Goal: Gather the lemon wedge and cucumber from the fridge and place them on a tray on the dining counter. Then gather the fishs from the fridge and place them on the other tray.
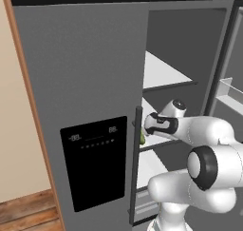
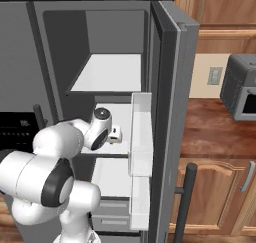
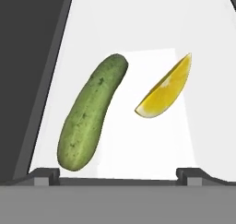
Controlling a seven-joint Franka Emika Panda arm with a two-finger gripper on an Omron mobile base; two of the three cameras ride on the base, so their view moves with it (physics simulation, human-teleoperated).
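Note:
A green cucumber [image 3: 92, 112] lies lengthwise on the white fridge shelf [image 3: 138, 149], with a yellow lemon wedge [image 3: 166, 91] just to its right, apart from it. My gripper [image 3: 119, 177] is open above this shelf; its two dark fingertips [image 3: 44, 174] stand wide apart with nothing between them. The cucumber's near end lies just ahead of the left fingertip. In the left base view a sliver of the cucumber [image 1: 142, 138] shows under the hand, which reaches into the fridge's middle shelf [image 2: 120, 144]. The fish, trays and dining counter are out of view.
The left fridge door [image 1: 80, 82] is closed, carrying a black dispenser panel [image 1: 95, 161] and a dark handle [image 1: 136, 168] close to my wrist. The right door [image 2: 170, 112] stands open with clear bins [image 2: 141, 137]. Another shelf [image 2: 107, 72] sits above; a microwave [image 2: 242, 87] stands far right.

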